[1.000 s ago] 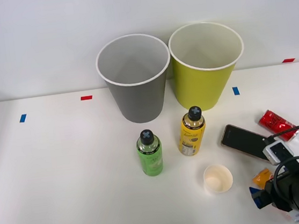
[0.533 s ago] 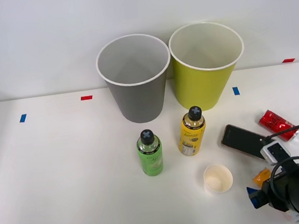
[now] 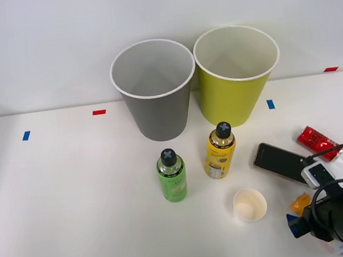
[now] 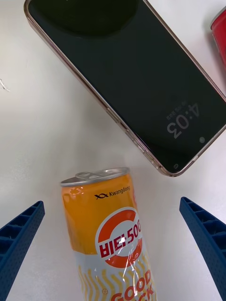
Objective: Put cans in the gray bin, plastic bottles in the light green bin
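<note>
We see the white desk (image 3: 75, 207) with a large round tapered gray wastebasket (image 3: 155, 90) with white rim at 12 o'clock, and touching it on its 3 o'clock side a large round tapered yellow-green wastebasket (image 3: 238, 74) with white rim. Both stand upright and we see nothing inside them. Near the middle of the desk a small bright green plastic bottle (image 3: 172, 176) with black cap stands upright, and just beside it toward 2 o'clock stands a small yellow plastic bottle (image 3: 219, 151) with dark label and black cap. A small white paper cup (image 3: 249, 205) sits at 5 o'clock of the yellow bottle, open side up. A dark flat smartphone (image 3: 279, 162) lies at 3 o'clock of the bottles, and a short red metal can (image 3: 318, 142) lies on its side further toward 3 o'clock.

The right arm's claw (image 3: 296, 225) is at the 4 o'clock corner of the desk, low over a slim orange-yellow metal can (image 4: 108, 235) with white lower half and red lettering. That can lies on its side on the desk, pull-tab end toward the phone, apart from it. In the wrist view we see the blue ribbed fingers (image 4: 19, 240) spread wide, one on each side of the can, not touching it; the claw is released and holds nothing.
</note>
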`<action>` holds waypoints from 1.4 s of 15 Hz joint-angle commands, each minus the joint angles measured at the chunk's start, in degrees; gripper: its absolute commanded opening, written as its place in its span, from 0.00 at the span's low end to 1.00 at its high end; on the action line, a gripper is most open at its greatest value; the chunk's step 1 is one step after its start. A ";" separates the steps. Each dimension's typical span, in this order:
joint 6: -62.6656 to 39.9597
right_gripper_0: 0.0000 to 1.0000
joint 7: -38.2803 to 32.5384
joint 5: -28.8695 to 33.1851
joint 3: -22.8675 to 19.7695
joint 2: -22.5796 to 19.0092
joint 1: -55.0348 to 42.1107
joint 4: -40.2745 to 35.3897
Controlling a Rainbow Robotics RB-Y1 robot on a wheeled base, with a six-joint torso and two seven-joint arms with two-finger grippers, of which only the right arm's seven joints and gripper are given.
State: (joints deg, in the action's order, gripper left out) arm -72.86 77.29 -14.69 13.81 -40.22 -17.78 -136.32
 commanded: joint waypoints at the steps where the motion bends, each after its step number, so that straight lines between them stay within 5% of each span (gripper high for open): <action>1: -0.08 1.00 0.14 0.89 -0.01 0.58 0.02 1.06; 12: -0.17 1.00 0.84 2.39 0.34 2.25 0.37 2.90; 13: -0.17 0.92 1.02 2.39 0.43 2.25 0.37 2.90; 15: -0.17 0.05 1.02 2.48 0.43 2.25 0.20 2.90; 21: -0.17 0.00 1.10 6.17 2.36 2.25 -0.59 2.90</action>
State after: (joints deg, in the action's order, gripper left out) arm -73.03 78.30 -9.03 15.84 -37.96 -18.19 -133.41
